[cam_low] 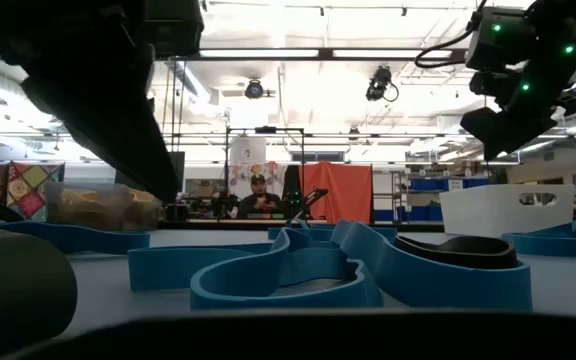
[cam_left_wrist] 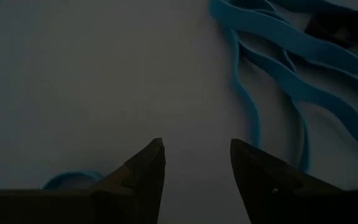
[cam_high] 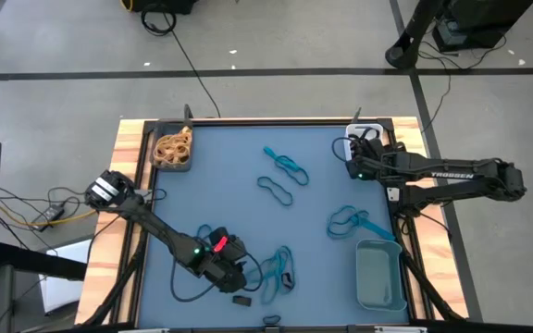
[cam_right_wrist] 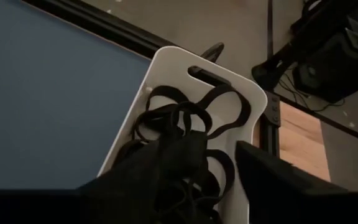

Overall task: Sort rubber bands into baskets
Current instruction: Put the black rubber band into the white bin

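My right gripper (cam_high: 352, 159) (cam_right_wrist: 224, 177) hangs open over the white basket (cam_right_wrist: 166, 68) (cam_high: 366, 137) at the table's far right corner. Black rubber bands (cam_right_wrist: 185, 121) lie heaped in that basket, below the fingers. My left gripper (cam_high: 243, 276) (cam_left_wrist: 197, 165) stands open near the front edge, pointing down at bare mat beside a tangle of blue rubber bands (cam_left_wrist: 284, 56) (cam_high: 278, 268). Tan bands (cam_high: 172, 146) fill the dark basket (cam_high: 158, 163) at the far left. The grey-teal basket (cam_high: 380, 275) sits at the near right.
More blue bands lie loose on the blue mat (cam_high: 220, 185): two near the middle far side (cam_high: 285, 168) (cam_high: 276, 191) and one cluster (cam_high: 350, 222) beside the grey-teal basket. Small black bands (cam_high: 241, 300) (cam_high: 271, 320) lie at the front edge. A person (cam_low: 258, 195) sits in the room behind.
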